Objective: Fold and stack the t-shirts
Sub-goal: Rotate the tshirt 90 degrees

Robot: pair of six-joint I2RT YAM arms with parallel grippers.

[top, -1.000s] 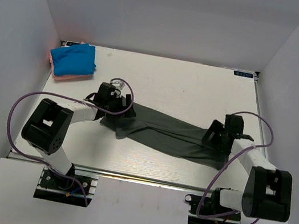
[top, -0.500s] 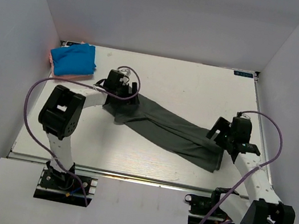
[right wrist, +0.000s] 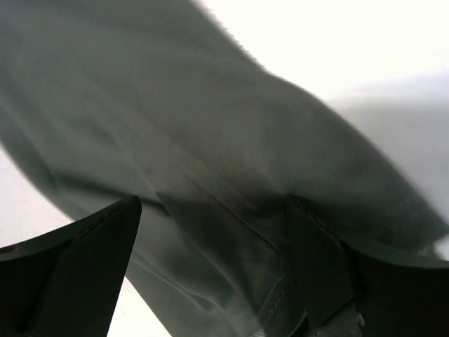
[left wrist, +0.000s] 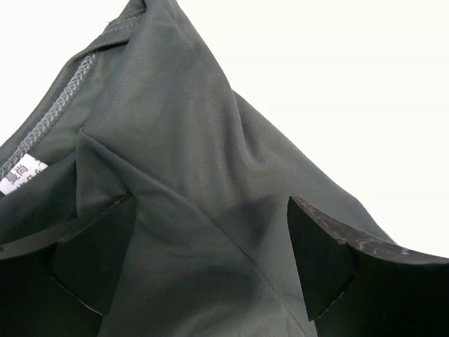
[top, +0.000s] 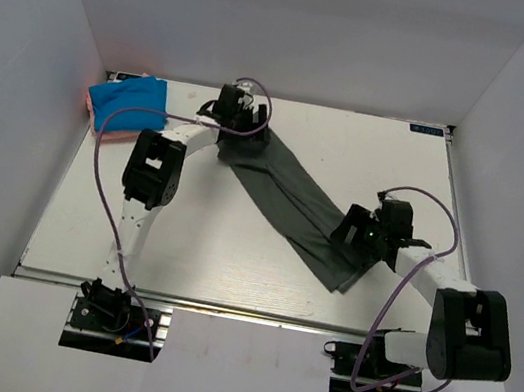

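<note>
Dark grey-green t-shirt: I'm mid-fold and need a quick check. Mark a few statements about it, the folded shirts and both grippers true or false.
1. The dark grey-green t-shirt lies stretched diagonally from far left to near right. True.
2. The bright blue folded t-shirt sits at the table's near right corner. False: it is at the far left corner of the table, on top of a salmon-pink folded t-shirt.
3. The left gripper is at the shirt's far end, by the white neck label. True.
4. The right gripper is over bare table, clear of the shirt. False: it is at the shirt's near right end, with cloth between its fingers.
</note>
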